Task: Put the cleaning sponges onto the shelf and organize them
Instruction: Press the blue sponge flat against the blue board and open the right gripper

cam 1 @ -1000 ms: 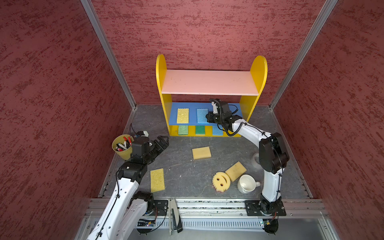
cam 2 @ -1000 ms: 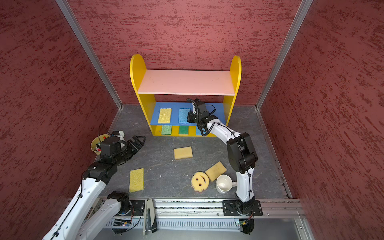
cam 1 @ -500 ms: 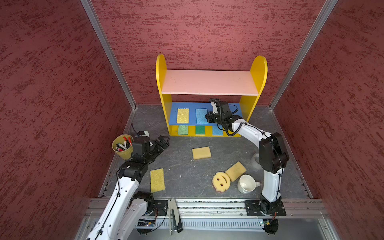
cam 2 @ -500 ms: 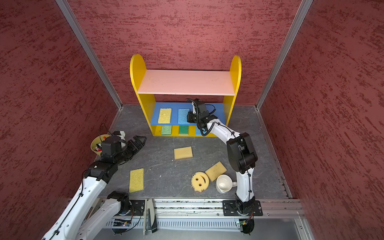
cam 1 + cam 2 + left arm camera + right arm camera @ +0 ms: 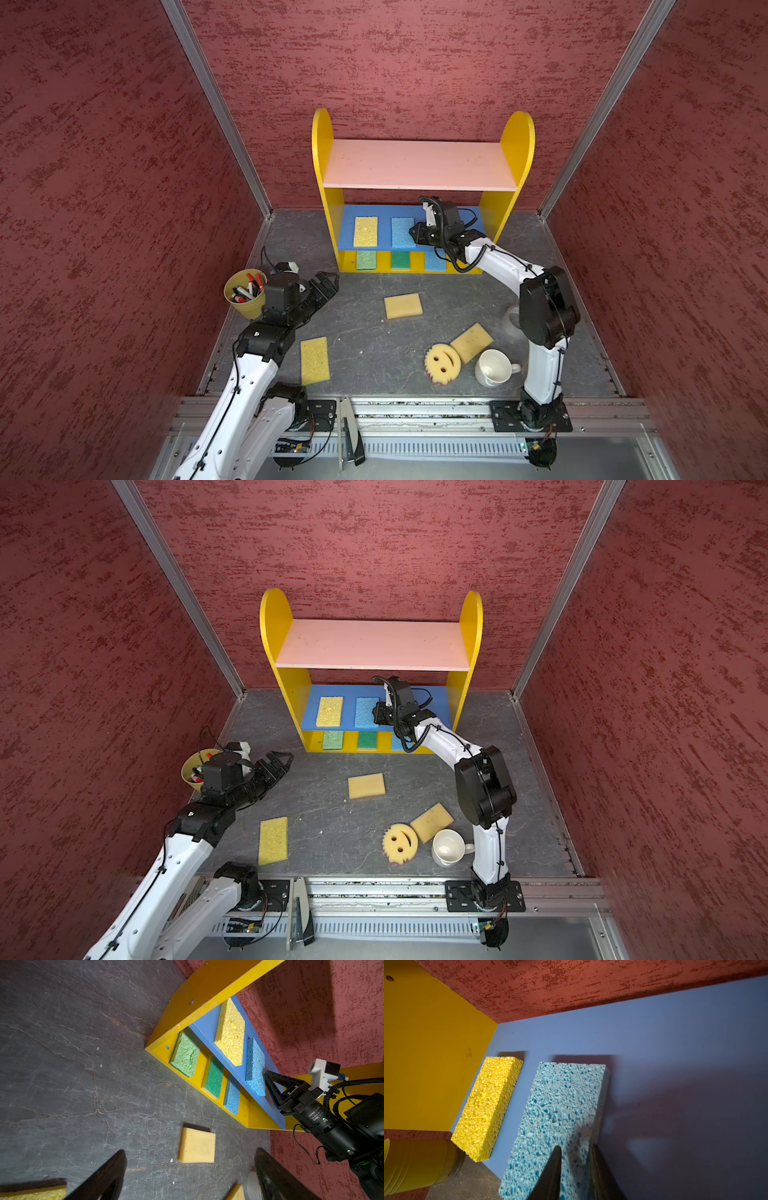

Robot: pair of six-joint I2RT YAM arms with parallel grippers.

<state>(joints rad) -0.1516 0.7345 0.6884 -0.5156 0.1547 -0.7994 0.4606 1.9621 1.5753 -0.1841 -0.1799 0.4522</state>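
The shelf (image 5: pixel 415 164) stands at the back wall. Its blue middle board holds a yellow sponge (image 5: pixel 365 231) and a blue sponge (image 5: pixel 402 232); three more lie on the yellow base (image 5: pixel 384 262). My right gripper (image 5: pixel 575 1147) reaches under the pink board, its jaws narrowly open astride the near right edge of the blue sponge (image 5: pixel 562 1105), which lies flat. On the floor are a tan sponge (image 5: pixel 403 306), a yellow one (image 5: pixel 315 360), another tan one (image 5: pixel 471 342) and the smiley sponge (image 5: pixel 442 363). My left gripper (image 5: pixel 328 280) hovers wide open and empty, facing the tan sponge (image 5: pixel 197 1145).
A white mug (image 5: pixel 492 368) stands beside the smiley sponge and the right arm's base. A yellow cup of markers (image 5: pixel 245 297) sits at the left wall, close behind my left wrist. Red walls close in on three sides.
My right gripper's jaws have parted a little at the blue sponge. My left arm has stayed still.
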